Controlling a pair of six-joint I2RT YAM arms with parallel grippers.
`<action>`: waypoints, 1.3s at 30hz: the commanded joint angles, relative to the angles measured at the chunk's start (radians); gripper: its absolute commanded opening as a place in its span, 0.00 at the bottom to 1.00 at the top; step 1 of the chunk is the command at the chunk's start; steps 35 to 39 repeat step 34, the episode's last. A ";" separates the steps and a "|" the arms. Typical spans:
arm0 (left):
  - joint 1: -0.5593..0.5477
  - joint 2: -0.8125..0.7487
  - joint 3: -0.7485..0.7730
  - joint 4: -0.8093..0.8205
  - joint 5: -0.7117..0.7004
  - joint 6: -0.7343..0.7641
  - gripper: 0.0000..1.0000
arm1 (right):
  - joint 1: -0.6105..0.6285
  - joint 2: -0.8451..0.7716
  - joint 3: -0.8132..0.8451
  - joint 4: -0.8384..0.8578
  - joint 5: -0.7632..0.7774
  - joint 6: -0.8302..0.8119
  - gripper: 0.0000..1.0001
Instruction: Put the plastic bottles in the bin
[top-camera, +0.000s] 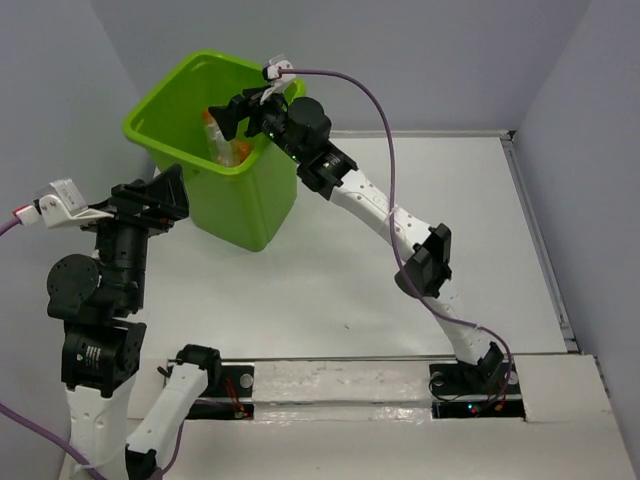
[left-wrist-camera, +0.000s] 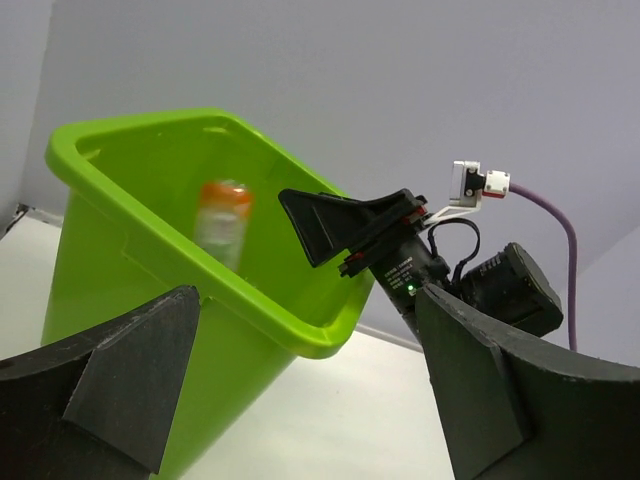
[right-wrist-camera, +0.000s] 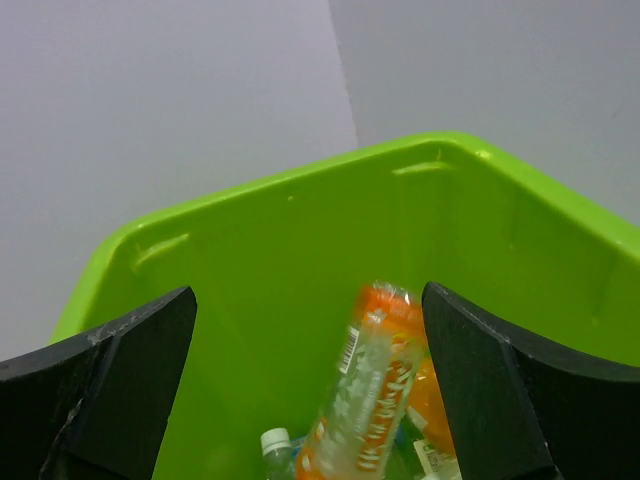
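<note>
Bin, lime green, stands at the far left of the desk, close to the back wall. From above, its floor is hidden by its own walls and by the right gripper. The right wrist view cuts off whatever lies lowest inside.

The right arm stretches from its base at the near right diagonally across the desk to the bin's right rim. Its gripper hangs over the opening and points roughly level across it, fingers spread wide with nothing between them.

The left arm is folded upright at the near left. The left gripper is raised, faces the bin's near wall from close by, and is likewise spread and empty.

Inside the bin, below the right gripper, is an orange-capped bottle with an orange and green label, neck up and leaning. It is blurred in both wrist views, so its print cannot be read, nor can I tell whether it rests on anything. Just beside it, a white-capped bottle is cut off by the lower edge. Something else orange sits to the right, half hidden behind a finger and too covered to name.
</note>
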 joint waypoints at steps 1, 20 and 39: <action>0.000 0.016 0.074 0.021 0.062 0.014 0.99 | 0.005 -0.216 -0.032 0.063 -0.002 -0.066 1.00; 0.000 -0.114 -0.285 0.145 0.781 -0.039 0.99 | 0.005 -1.855 -1.883 0.023 0.371 0.080 0.00; -0.011 -0.170 -0.352 0.230 0.783 -0.056 0.99 | 0.005 -2.010 -1.767 -0.276 0.363 0.114 1.00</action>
